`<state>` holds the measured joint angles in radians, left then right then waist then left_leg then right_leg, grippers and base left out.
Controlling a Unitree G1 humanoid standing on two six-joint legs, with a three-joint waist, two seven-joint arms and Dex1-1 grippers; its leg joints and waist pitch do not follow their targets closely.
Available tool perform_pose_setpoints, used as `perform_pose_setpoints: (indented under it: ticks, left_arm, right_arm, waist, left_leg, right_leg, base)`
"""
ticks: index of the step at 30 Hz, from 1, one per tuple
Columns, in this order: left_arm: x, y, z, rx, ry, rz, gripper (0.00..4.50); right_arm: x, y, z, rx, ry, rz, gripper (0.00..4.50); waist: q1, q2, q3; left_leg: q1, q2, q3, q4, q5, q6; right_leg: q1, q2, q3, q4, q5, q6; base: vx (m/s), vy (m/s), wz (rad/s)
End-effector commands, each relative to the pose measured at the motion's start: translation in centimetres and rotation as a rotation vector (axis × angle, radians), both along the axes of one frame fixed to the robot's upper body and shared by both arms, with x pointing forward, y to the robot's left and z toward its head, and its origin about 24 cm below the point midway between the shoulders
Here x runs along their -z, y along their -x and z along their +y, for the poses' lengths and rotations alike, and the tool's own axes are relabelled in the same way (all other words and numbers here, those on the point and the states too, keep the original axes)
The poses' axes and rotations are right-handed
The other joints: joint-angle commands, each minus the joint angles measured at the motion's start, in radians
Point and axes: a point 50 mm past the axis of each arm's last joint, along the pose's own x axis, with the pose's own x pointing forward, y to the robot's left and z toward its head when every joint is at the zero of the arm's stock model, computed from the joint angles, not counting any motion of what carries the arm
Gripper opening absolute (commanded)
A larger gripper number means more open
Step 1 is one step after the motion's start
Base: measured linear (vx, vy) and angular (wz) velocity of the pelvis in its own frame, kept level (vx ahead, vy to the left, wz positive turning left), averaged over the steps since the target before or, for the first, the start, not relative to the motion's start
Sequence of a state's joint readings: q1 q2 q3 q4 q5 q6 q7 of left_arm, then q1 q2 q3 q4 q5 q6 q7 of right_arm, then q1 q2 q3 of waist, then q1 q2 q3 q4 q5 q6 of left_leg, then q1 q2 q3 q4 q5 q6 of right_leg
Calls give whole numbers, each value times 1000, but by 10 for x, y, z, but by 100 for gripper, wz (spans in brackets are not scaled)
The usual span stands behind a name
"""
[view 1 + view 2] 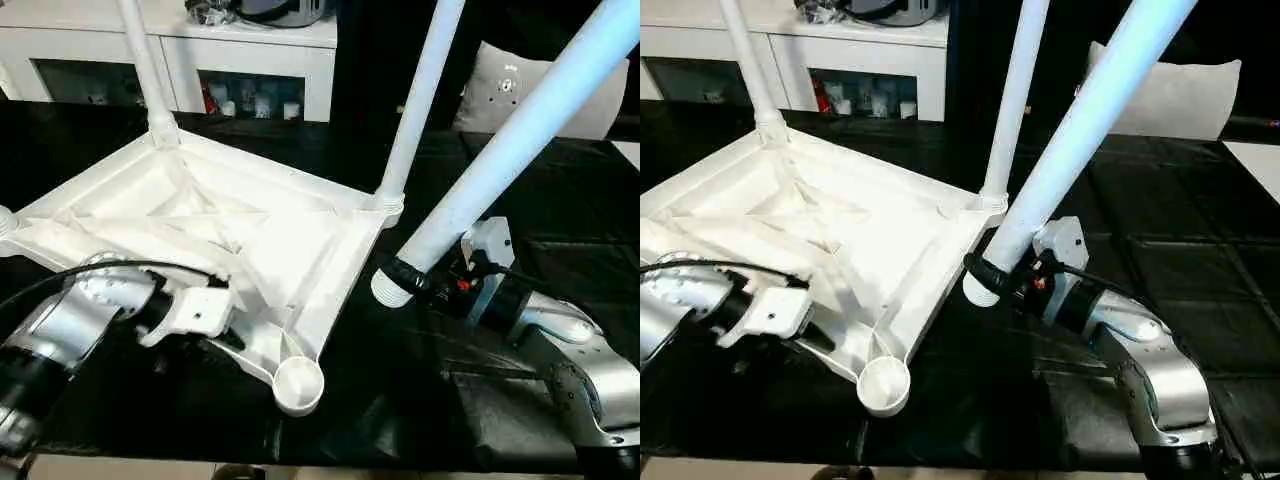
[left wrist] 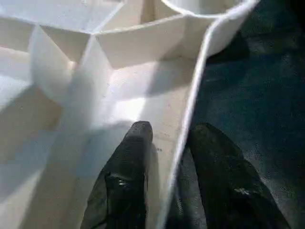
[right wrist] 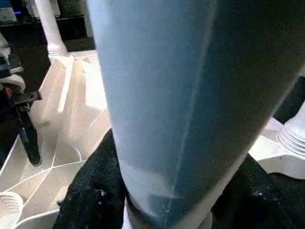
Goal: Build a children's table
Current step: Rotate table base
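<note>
White plastic top (image 1: 200, 225) of the table lies upside down on a black surface (image 1: 420, 400), ribbed underside up, toward that surface's left side. Two legs stand in its far corner sockets: one (image 1: 142, 60) at the far-left corner, one (image 1: 420, 95) at the far-right corner. The near-right corner socket (image 1: 298, 382) is empty and points toward the surface's near edge.

Left gripper (image 2: 167, 143) sits at the top's near rim, its two black fingers (image 2: 128, 176) narrowly parted and straddling the rim wall: one finger inside the ribbed underside, the other outside over the black surface.

Right gripper (image 1: 425, 280) is closed around the threaded lower end of a third leg (image 1: 520, 130), held tilted, its base just beside the top's right edge and apart from the empty socket.

A white cabinet (image 1: 230, 60) with glass doors stands beyond the far edge; a grey cushion (image 1: 520, 90) lies at far right.
</note>
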<state>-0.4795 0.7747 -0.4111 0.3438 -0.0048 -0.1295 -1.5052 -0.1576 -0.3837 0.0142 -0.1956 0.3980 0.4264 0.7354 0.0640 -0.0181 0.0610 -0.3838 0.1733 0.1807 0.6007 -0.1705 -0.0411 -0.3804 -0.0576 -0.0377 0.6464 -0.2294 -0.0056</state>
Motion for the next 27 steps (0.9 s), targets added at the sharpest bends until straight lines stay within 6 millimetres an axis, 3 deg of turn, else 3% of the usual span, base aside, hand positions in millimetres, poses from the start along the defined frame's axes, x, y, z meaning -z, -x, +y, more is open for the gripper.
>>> perform_pose_setpoints:
  ticks: [1,9,15,18,21,25,27]
  left_arm:
    - [-2,-4,-2,18,-14,-11,100]
    - [5,-11,-6,70,-99,-16,42]
    - [11,-14,-5,63,-133,-21,0]
    - [8,-26,-28,-124,16,-34,0]
    - [13,-33,-51,-248,127,-24,0]
    - [25,-36,-68,-357,129,-44,0]
    - [26,-36,-69,-370,125,-47,0]
  right_arm:
    - [-4,0,3,-12,-1,-14,189]
    - [-4,-2,4,-20,8,-17,189]
    - [-5,-3,5,-22,1,1,189]
    - [-4,-7,5,-7,-5,48,189]
    - [-6,-15,5,29,0,22,189]
    - [-8,-22,8,34,6,16,189]
    - [-7,-23,8,38,14,17,189]
  waist:
    - [4,14,-64]
    - [11,18,-64]
    - [12,14,-64]
    - [11,12,-65]
    - [11,11,-68]
    - [1,8,-74]
    - [1,6,-74]
  left_leg:
    - [31,58,-22,-77,-255,-41]
    - [33,60,-24,-78,-267,-47]
    - [31,59,-23,-78,-262,-41]
    - [33,61,-22,-75,-249,-36]
    - [24,57,-21,-69,-206,-25]
    - [17,53,-19,-62,-154,11]
    - [16,51,-18,-61,-146,24]
  right_leg:
    - [27,-86,49,-82,-133,-225]
    - [27,-90,49,-84,-151,-223]
    - [28,-91,50,-86,-173,-215]
    - [28,-93,48,-84,-180,-225]
    - [34,-94,46,-83,-159,-229]
    - [41,-87,45,-80,-55,-241]
    - [42,-87,45,-84,-58,-235]
  base:
    - [0,0,0]
    - [0,0,0]
    - [0,0,0]
    - [0,0,0]
    - [0,0,0]
    - [0,0,0]
    - [0,0,0]
